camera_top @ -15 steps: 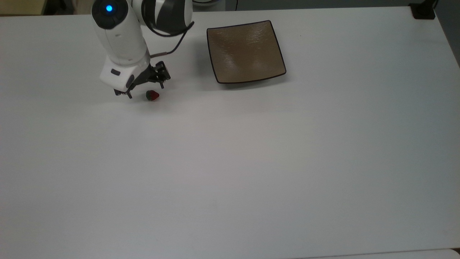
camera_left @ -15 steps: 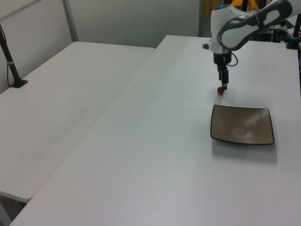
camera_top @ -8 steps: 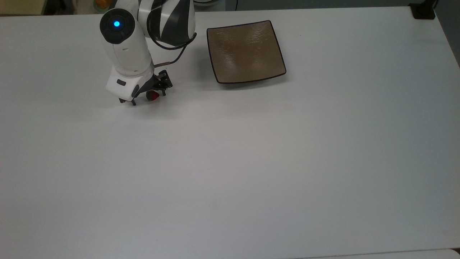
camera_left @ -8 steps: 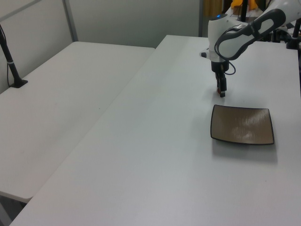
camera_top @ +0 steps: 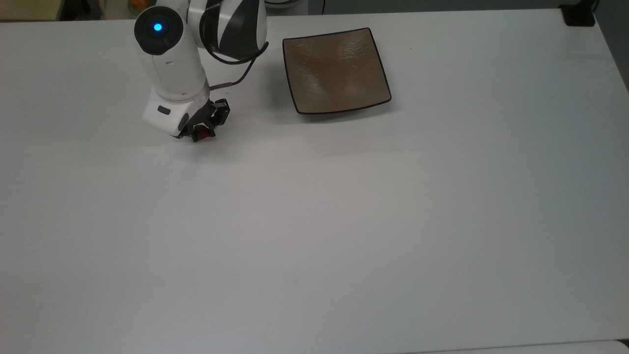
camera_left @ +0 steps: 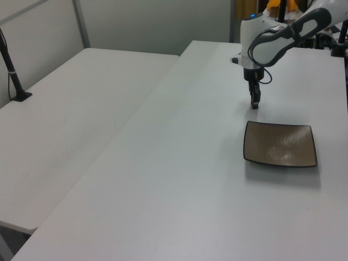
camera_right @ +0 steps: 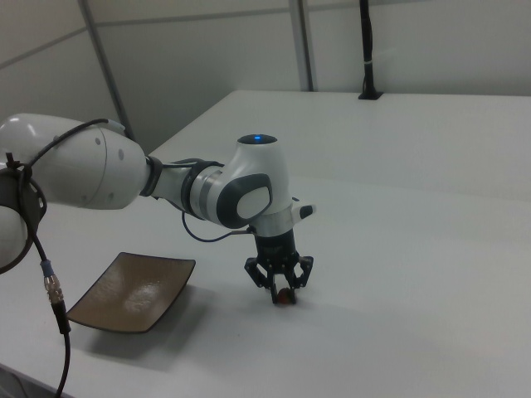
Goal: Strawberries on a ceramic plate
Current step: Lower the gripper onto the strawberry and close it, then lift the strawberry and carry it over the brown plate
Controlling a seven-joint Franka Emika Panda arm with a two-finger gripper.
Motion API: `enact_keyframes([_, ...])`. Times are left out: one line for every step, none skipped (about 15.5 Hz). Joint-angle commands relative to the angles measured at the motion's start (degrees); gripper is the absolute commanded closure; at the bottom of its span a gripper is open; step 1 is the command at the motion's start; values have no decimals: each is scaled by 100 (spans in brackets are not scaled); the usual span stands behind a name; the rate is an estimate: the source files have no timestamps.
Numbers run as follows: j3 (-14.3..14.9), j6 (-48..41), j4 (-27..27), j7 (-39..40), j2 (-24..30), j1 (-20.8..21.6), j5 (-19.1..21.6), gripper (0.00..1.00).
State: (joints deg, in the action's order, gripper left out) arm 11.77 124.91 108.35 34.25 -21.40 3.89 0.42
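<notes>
Top view shows the white tabletop (camera_top: 314,221) with 1 arm (camera_top: 172,64) near its far edge, in the top view's upper left. The plate (camera_top: 336,70) sits by the same far edge, well apart from the claw, on the top view's right of it. The claw (camera_top: 200,133) is low over the tabletop, and its fingers are closed in on the strawberry (camera_top: 203,132); red shows between them. In the right view the strawberry (camera_right: 284,297) is between the fingertips and seems to be at the tabletop or just over it; I cannot tell if it is lifted. My judgement: the coming move depends on this direction, a lift and then a carry along the far edge, toward the top view's right, to the plate (camera_right: 133,291).
</notes>
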Motion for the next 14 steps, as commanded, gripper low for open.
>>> enact_keyframes([-52, -606, 19, 73, 408, 33, 37, 87])
enact_keyframes([-69, -878, -51, 65, 479, 59, 37, 87])
enact_keyframes([-69, -1159, -121, 30, 566, 155, 37, 87])
enact_keyframes([-61, -1397, -200, 12, 637, 243, 37, 87])
enact_keyframes([-69, -1634, -253, 3, 742, 305, 46, 87])
enact_keyframes([-69, -1845, -271, -6, 882, 392, 46, 87])
enact_keyframes([-69, -2047, -262, -6, 1058, 471, 46, 87])
enact_keyframes([-61, -2319, -271, -6, 1233, 551, 46, 86])
enact_keyframes([-61, -2600, -271, -15, 1392, 647, 37, 86])
enact_keyframes([-52, -2942, -288, -110, 1628, 822, 37, 86])
enact_keyframes([-61, -3155, -289, -251, 1761, 911, 37, 86])
enact_keyframes([-61, -3296, -280, -400, 1893, 1016, 37, 86])
enact_keyframes([-61, -3350, -271, -575, 2016, 1156, 37, 86])
enact_keyframes([-61, -3420, -262, -812, 2104, 1227, 37, 86])
